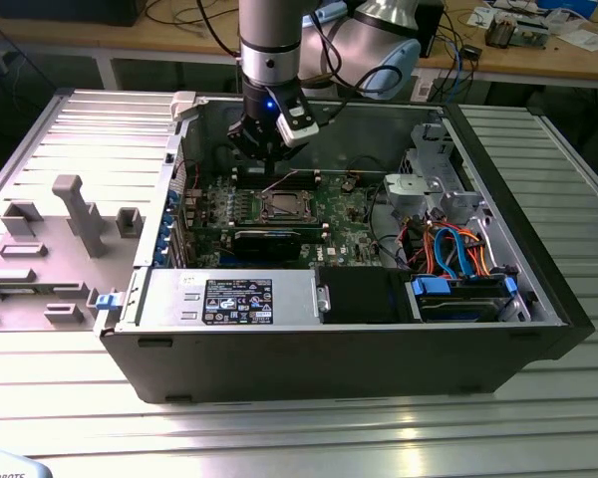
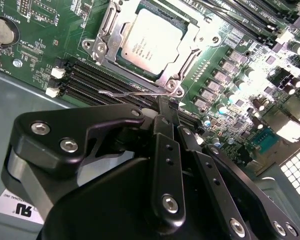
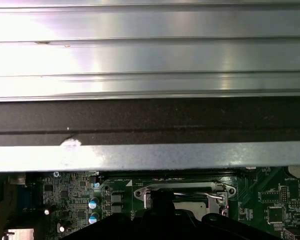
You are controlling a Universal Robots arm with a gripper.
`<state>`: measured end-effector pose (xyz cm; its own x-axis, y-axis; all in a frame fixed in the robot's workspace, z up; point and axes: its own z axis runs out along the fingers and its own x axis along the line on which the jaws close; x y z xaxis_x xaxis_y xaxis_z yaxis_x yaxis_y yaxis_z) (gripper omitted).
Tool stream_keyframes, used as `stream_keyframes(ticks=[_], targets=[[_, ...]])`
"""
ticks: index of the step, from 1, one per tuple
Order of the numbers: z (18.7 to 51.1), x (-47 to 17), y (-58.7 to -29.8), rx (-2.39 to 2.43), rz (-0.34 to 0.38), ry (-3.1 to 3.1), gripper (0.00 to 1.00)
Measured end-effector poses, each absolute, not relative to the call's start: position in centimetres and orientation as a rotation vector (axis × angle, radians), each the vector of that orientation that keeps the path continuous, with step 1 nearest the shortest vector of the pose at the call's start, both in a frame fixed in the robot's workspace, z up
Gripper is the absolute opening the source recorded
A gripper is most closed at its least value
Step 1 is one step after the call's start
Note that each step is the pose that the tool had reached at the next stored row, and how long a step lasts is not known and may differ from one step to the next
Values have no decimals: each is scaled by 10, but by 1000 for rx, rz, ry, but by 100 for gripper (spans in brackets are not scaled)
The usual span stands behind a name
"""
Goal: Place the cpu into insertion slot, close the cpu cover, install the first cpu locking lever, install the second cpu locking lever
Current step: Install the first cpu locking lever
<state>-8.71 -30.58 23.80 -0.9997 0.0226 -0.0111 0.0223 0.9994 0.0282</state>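
— Where is the cpu (image 2: pixel 151 41)?

— Seated in the insertion slot (image 1: pixel 266 209), silvery top up. In the second wrist view the cpu cover (image 2: pixel 187 60) lies flat around it, so little of the socket itself shows.

— And the levers?

— One thin wire lever (image 2: pixel 135 93) runs along the socket's side nearest the hand (image 2: pixel 169 104), and its end sticks out past the tip of the hand. I cannot tell whether it is hooked under its catch. I cannot pick out the other lever for certain.

— Is the hand grasping it?

— The hand is clenched: its fingers (image 2: pixel 165 150) lie side by side with no gap showing. Their own black bulk hides whether the wire is pinched between them or only touched.

— What is around the socket?

— There is green board (image 2: pixel 35 50), and long black memory slots (image 2: pixel 90 80) lie between the socket and the hand. In the first wrist view the hand's dark body covers half of the socket.

— Further out?

— In the exterior view the hand hangs inside the open computer case (image 1: pixel 379 349), just beyond the socket. The long black expansion card (image 1: pixel 267 242) lies on the socket's near side, and the case rests on a slatted metal desk (image 1: pixel 279 438).
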Motion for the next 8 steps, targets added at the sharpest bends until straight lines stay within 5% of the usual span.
stream_keyframes(ticks=[8], targets=[[238,-87,-306,35,44,3130,11]])
